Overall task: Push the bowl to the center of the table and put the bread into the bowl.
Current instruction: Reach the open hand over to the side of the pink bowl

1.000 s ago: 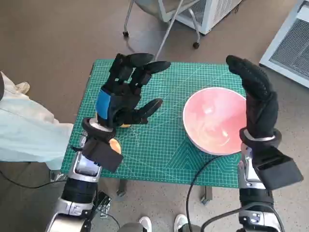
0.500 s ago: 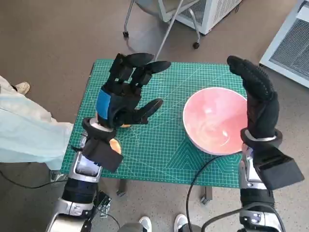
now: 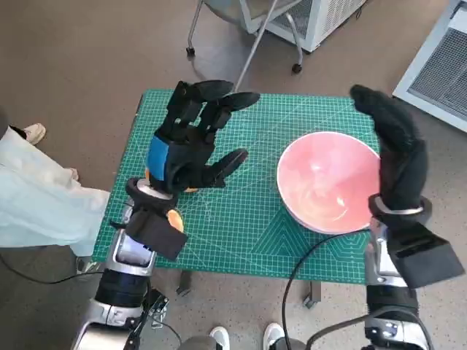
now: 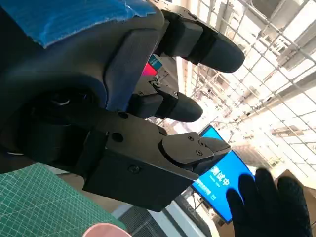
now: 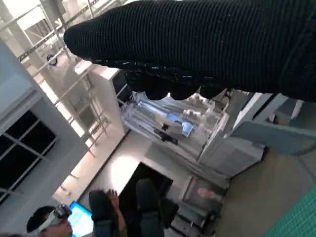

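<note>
The pink bowl (image 3: 327, 182) stands on the right half of the green mat table (image 3: 248, 226); its rim (image 4: 106, 230) also shows in the left wrist view. My right hand (image 3: 395, 149) stands upright, fingers straight, just off the bowl's right rim, holding nothing. My left hand (image 3: 187, 144) hovers over the table's left half with fingers spread and nothing in them. Of the bread (image 3: 174, 217) only an orange-brown bit shows beside my left wrist; the rest is hidden under the hand and forearm. In the left wrist view the gloved right hand (image 4: 269, 207) shows beyond my own black fingers (image 4: 190, 148).
A person's pale trouser leg (image 3: 36, 208) is close to the table's left edge, with a shoe (image 3: 33, 132) behind it. A wheeled chair (image 3: 248, 33) and a white cabinet (image 3: 314, 14) stand beyond the far edge. A black cable (image 3: 303, 255) hangs over the near edge.
My right hand has shifted slightly to the right, away from the bowl's rim. The person's leg at the left has moved a little. Bowl and left hand stay put.
</note>
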Action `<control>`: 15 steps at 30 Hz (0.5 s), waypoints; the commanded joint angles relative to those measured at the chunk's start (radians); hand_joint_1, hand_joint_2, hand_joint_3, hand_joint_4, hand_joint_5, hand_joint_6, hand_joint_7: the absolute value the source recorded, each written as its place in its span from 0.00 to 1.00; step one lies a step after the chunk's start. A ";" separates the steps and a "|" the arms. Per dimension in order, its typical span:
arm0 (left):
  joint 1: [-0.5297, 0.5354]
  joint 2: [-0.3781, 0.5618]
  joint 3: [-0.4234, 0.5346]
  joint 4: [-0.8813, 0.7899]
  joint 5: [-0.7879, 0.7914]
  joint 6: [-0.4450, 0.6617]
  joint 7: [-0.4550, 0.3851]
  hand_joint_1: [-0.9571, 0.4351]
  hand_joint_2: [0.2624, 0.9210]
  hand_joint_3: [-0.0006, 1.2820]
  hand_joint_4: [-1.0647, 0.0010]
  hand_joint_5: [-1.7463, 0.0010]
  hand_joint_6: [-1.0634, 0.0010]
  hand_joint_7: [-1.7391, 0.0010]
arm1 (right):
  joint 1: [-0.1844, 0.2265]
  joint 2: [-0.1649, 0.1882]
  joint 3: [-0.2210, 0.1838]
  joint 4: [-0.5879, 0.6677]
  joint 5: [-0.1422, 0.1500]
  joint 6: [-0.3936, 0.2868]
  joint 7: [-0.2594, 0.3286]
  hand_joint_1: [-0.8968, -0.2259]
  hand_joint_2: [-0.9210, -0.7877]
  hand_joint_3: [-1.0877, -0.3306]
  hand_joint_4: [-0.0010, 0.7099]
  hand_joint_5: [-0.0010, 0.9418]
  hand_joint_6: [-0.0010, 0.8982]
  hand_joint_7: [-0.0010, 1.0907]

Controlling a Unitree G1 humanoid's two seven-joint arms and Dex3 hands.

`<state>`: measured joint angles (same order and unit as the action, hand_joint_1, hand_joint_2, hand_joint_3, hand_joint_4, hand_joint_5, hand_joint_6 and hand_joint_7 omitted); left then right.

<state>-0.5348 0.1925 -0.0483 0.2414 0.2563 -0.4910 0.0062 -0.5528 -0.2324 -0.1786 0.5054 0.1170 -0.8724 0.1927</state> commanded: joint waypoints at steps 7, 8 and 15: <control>0.030 0.001 0.010 -0.025 -0.012 0.004 0.009 0.73 0.61 0.46 0.86 0.53 0.86 0.42 | 0.077 -0.064 -0.128 0.128 0.013 -0.031 -0.075 0.49 0.00 0.31 0.49 0.00 0.00 0.74; 0.031 0.001 0.010 -0.025 -0.012 0.004 0.009 0.73 0.61 0.46 0.86 0.53 0.86 0.42 | 0.079 -0.066 -0.138 0.141 0.010 -0.035 -0.084 0.50 0.00 0.31 0.48 0.00 0.00 0.75; 0.036 0.001 0.017 -0.027 -0.011 0.005 0.013 0.73 0.62 0.46 0.86 0.52 0.86 0.42 | 0.063 -0.095 -0.209 0.368 0.013 -0.069 -0.164 0.54 0.00 0.29 0.47 0.00 0.01 0.75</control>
<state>-0.5158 0.1936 -0.0395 0.2257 0.2561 -0.4899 0.0081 -0.4998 -0.3174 -0.3601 0.7642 0.1228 -0.9396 0.0640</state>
